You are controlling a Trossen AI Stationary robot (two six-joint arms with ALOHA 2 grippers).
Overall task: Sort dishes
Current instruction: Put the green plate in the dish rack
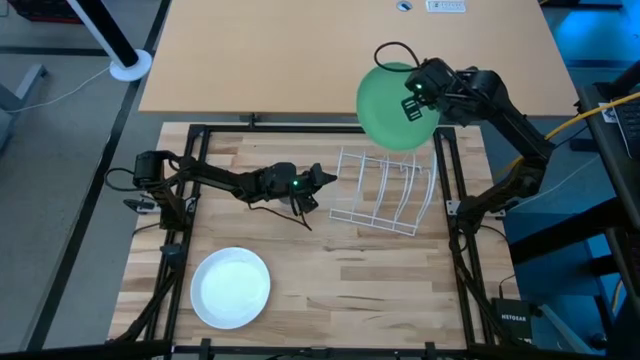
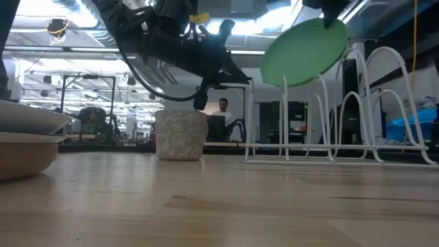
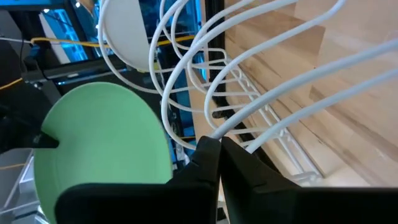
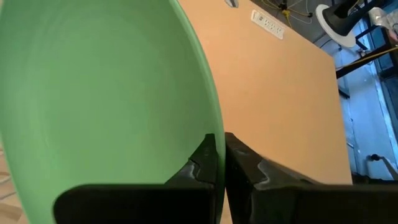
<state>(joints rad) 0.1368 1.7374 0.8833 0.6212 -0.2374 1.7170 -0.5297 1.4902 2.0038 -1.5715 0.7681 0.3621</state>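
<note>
A: Where is the green plate?

B: In the air, tilted, above the far end of the white wire rack. The right gripper has its two fingers pinched together on the plate's rim, so the plate hangs from that edge. From table height it shows as a slanted green disc just over the tops of the rack's hoops.

A: And the left gripper?

B: It sits low over the wooden table, at the top of the rack's leftmost hoop. Its fingers are pressed together on the hoop's wire; the wrist camera shows the tips meeting right at the rack's wires.

A: Any other plates?

B: A white plate lies flat on the table toward the front left, well apart from the rack. At the left edge of the level view there is a stack: something pale on top of a brown-orange dish. I cannot tell exactly what the top piece is.

A: Anything else on the table?

B: A small grey cup with a pale pattern stands upright under the left arm. Beyond the table, a person sits far back in the room.
</note>
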